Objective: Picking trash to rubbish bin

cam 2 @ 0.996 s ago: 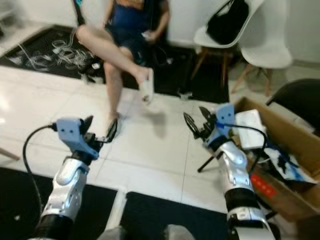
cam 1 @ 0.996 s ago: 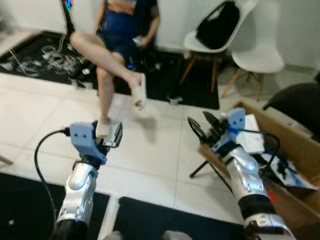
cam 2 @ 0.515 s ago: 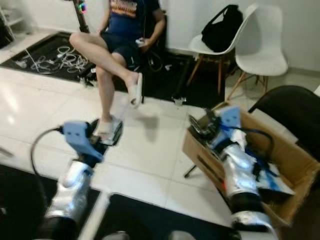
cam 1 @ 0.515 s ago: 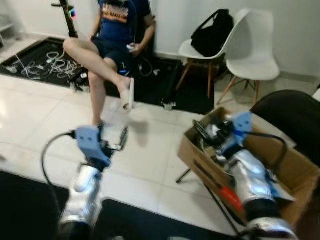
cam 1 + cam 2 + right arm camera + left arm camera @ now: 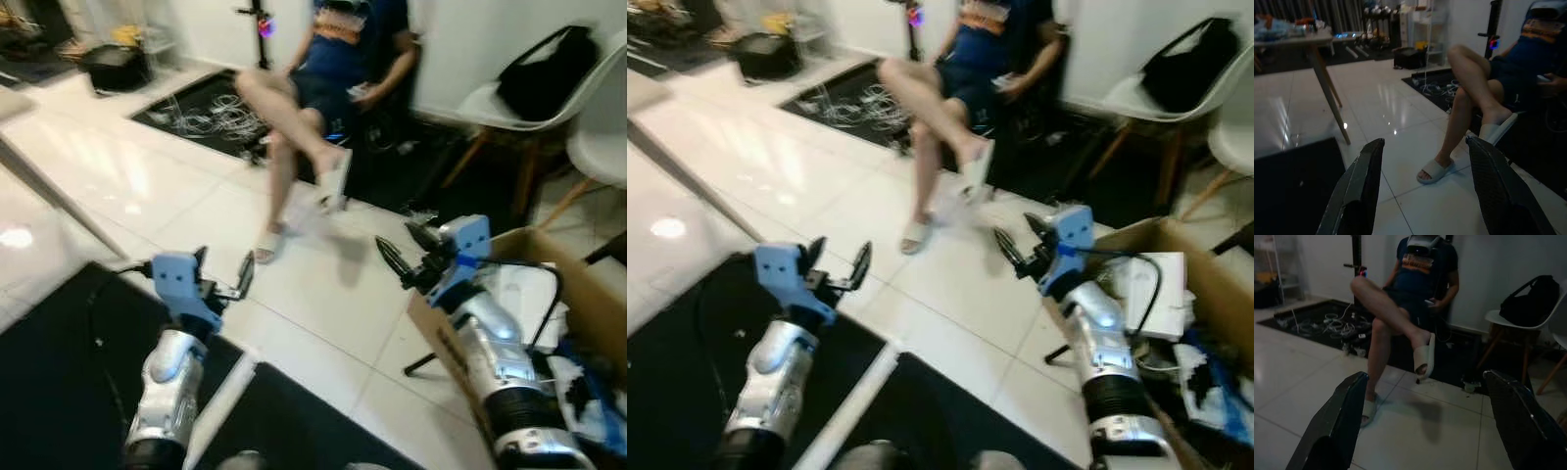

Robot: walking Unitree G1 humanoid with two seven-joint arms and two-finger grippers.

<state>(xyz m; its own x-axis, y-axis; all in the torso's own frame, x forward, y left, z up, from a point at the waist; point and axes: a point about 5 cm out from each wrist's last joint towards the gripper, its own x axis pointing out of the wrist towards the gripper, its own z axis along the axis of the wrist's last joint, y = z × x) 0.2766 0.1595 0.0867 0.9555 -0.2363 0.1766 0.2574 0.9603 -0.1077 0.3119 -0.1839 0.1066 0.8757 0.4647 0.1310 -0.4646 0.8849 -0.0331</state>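
My left gripper (image 5: 223, 269) is held up over the white tile floor, open and holding nothing; it stands the same in the left wrist view (image 5: 1425, 377). The right gripper (image 5: 400, 245) is also open and holds nothing, raised just left of the near corner of a cardboard box (image 5: 446, 338). The box sits on a stand above the floor at the right edge and holds a white paper item (image 5: 524, 294) and blue and white scraps (image 5: 598, 401). In the right wrist view the right gripper (image 5: 1425, 141) points at the floor and a person's legs.
A person (image 5: 323, 88) sits ahead with legs crossed, one sandalled foot (image 5: 266, 242) on the tiles. A white chair with a black bag (image 5: 544, 83) stands behind the box. Cables (image 5: 211, 108) lie on a dark mat; another black mat (image 5: 59, 372) is underfoot. A table leg (image 5: 1327, 83) stands left.
The camera has swung to the left, so the box now sits at the right edge and more floor shows on the left. Both grippers stay open and raised.
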